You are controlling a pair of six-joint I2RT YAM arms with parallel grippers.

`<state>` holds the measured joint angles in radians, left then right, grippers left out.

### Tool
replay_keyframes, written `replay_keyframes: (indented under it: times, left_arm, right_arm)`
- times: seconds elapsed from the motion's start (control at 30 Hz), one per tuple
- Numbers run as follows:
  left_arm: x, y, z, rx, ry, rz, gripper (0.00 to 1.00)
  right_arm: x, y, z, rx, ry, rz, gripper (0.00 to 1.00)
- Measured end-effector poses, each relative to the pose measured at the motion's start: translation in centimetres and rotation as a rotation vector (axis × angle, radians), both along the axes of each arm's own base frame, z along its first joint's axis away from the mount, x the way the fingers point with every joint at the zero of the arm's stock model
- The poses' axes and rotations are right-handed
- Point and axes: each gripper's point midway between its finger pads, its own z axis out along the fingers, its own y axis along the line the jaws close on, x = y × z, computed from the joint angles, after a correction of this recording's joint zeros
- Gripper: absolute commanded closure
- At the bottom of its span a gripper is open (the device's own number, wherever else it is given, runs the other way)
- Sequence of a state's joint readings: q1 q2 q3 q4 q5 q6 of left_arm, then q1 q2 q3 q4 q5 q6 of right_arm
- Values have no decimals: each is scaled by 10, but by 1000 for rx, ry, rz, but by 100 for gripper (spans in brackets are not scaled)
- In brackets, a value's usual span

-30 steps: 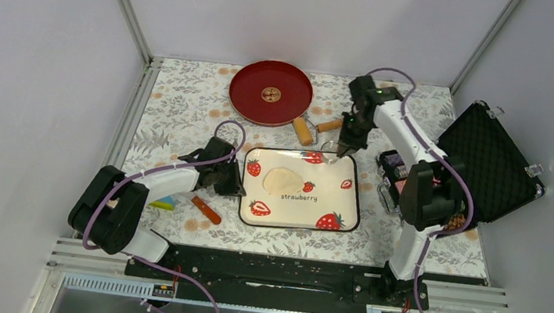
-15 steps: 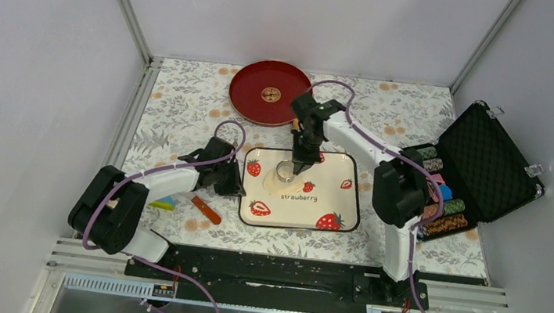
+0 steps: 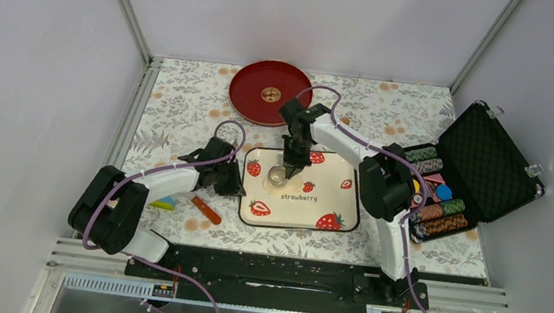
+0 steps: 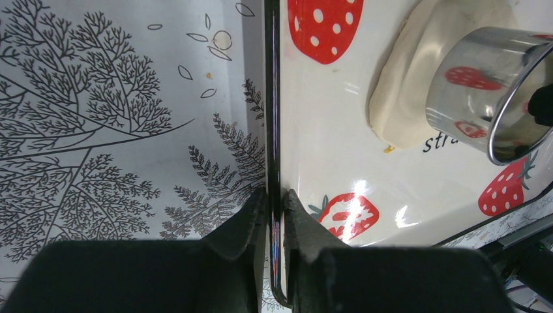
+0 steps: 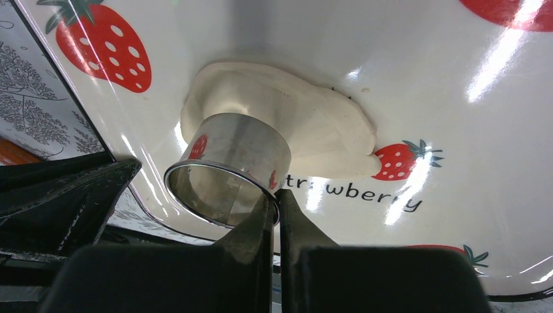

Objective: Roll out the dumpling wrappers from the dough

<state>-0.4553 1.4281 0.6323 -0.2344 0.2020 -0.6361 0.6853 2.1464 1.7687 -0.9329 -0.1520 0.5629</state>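
While the left fingers pinch the tray by its rim, the right fingers grip a ring cutter over the flattened dough on that tray; cutting is in hand, and the next move needs a straight downward press.

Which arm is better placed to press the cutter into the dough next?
Right. The right gripper pinches the wall of the ring cutter over the dough. The left gripper is clamped on the rim of the tray, steadying it.
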Motion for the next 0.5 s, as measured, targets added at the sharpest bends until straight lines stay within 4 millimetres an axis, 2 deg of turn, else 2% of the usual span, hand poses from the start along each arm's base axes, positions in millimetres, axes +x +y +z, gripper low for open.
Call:
replay_keyframes:
  times: [0.33, 0.43, 0.5]
  left_arm:
    - [0, 0, 0, 0, 0, 0, 100]
    - [0, 0, 0, 0, 0, 0, 100]
    - [0, 0, 0, 0, 0, 0, 100]
  right_arm:
    - [-5, -5, -9, -16, 15, -1, 98]
    - [-7, -6, -11, -22, 22, -1, 89]
    - [-8, -7, -12, -24, 25, -1, 73]
